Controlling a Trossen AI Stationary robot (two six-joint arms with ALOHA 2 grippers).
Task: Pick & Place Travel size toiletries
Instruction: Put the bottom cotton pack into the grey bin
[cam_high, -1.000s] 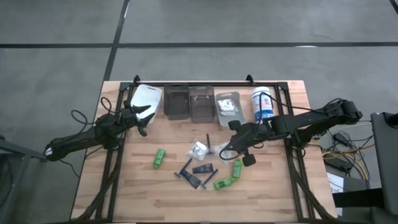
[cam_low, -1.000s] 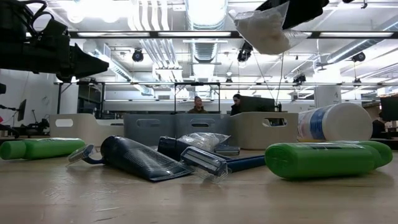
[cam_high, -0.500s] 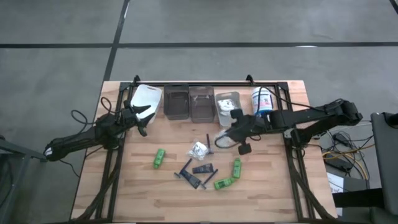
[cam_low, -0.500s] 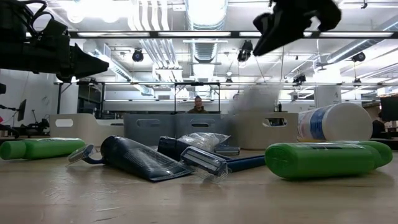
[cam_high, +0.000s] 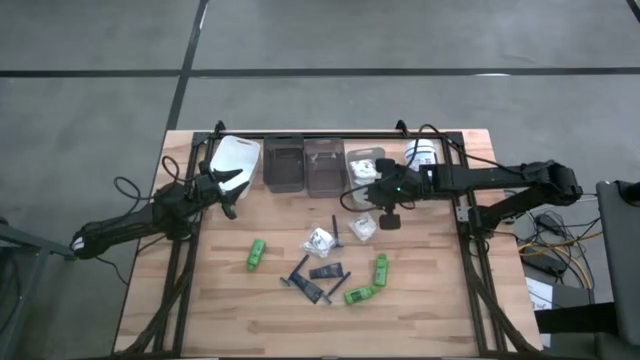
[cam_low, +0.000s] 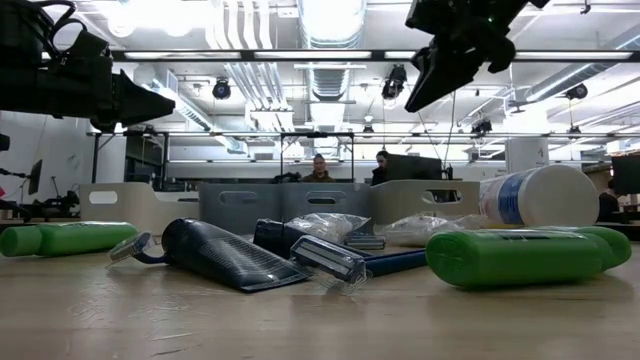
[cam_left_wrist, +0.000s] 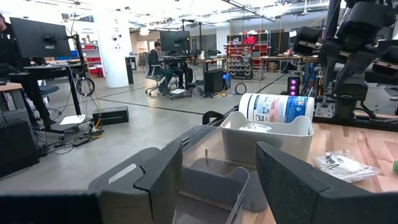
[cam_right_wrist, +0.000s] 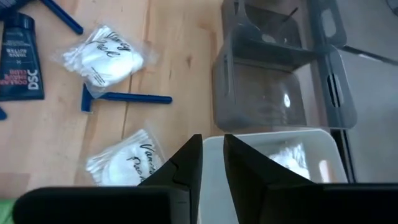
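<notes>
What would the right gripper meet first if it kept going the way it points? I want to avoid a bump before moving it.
Probably the white bin. The right gripper hangs nearly shut over its near rim, pointing down into it, where a packet already lies. Another clear packet sits on the table just outside. Depth is hard to judge.

Wooden slat table (cam_high: 220, 300). Along far edge: white bin (cam_high: 236, 160), dark bin (cam_high: 283, 165), clear bin (cam_high: 323, 166), white bin with packets (cam_high: 364, 167), white tub (cam_high: 421, 160). Mid-table: two packets (cam_high: 320, 240) (cam_high: 361, 228), razors (cam_high: 298, 270), dark tube (cam_high: 326, 271), three green bottles (cam_high: 256, 253) (cam_high: 382, 269) (cam_high: 359, 295).
</notes>
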